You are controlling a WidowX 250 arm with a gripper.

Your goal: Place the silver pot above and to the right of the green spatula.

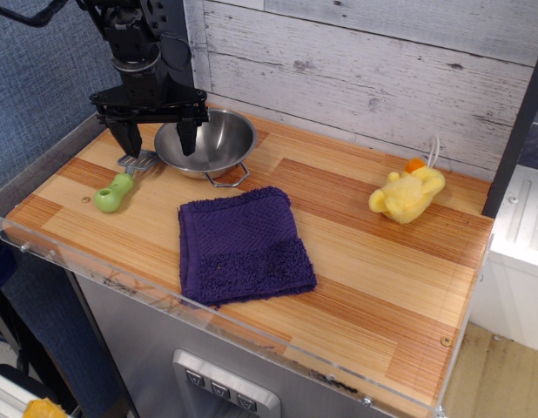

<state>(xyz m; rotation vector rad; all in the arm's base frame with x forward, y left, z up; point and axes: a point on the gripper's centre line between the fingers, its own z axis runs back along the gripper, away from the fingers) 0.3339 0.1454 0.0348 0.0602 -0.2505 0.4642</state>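
Note:
The silver pot (210,144) sits level on the wooden table at the back left, with one wire handle pointing toward the towel. The green spatula (121,183) lies to its lower left, its grey head (138,161) just left of the pot's rim. My gripper (154,135) hovers over the pot's left rim with its fingers spread wide. One finger is outside the pot above the spatula head and the other is over the bowl. It holds nothing.
A purple towel (243,244) lies in front of the pot. A yellow plush duck (408,193) sits at the back right. A plank wall (365,70) runs behind the table, and a clear raised lip (164,300) lines the front edge.

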